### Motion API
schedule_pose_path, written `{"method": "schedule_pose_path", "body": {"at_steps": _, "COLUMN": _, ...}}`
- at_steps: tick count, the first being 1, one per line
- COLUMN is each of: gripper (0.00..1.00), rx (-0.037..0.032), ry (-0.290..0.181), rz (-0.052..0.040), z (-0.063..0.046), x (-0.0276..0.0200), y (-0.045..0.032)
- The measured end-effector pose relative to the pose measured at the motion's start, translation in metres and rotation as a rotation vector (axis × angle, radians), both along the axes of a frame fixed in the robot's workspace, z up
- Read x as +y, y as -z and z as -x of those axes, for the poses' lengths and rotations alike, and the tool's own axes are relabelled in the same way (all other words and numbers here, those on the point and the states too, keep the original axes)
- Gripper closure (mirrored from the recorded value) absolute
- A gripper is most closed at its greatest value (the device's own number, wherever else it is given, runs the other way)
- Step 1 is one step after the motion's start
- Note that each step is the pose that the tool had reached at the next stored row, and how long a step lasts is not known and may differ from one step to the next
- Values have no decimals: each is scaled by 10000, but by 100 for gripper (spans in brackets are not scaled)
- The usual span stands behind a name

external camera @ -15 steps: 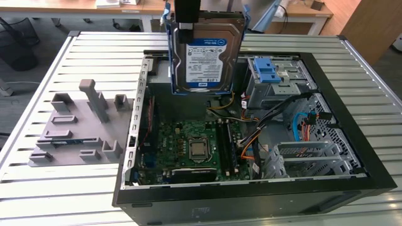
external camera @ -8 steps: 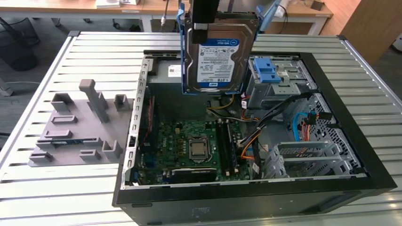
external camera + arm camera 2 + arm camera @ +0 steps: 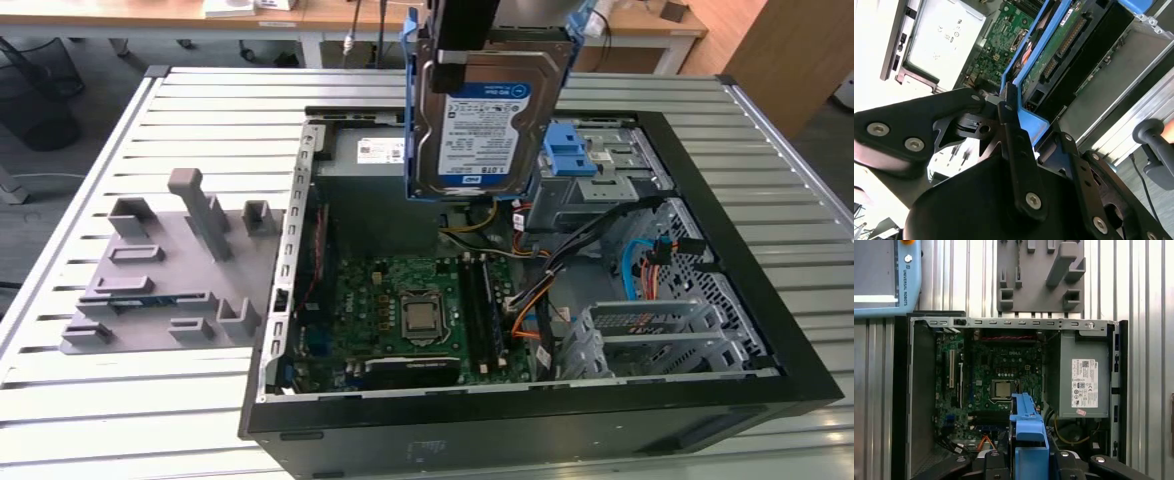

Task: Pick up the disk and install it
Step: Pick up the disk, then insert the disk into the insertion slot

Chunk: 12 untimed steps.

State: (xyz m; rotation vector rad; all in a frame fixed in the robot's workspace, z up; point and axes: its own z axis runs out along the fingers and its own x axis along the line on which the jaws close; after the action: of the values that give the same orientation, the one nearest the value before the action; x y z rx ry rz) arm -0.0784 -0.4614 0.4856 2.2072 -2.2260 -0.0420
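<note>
Your fingers (image 3: 1015, 150) pinch the disk (image 3: 487, 120) by its blue bracket (image 3: 1028, 430), holding it upright above the open computer case (image 3: 534, 420).

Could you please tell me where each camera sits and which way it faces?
Exterior view: off the arm, raised, angled down into the open computer case; shows the claw holding the disk upright.
First wrist view: on the arm, looking straight down into the case past the disk; claw base shows.
Second wrist view: beside the claw, looking along the disk's circuit side; fingers show.
Shared: exterior and first wrist views show the motherboard.
</note>
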Motion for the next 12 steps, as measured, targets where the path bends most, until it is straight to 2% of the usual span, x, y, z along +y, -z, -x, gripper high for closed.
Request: {"method": "schedule_pose_path", "body": {"at_steps": 12, "gripper": 64, "rx": 0, "ry": -1, "rz": 0, "z": -13, "x": -4, "y": 0}}
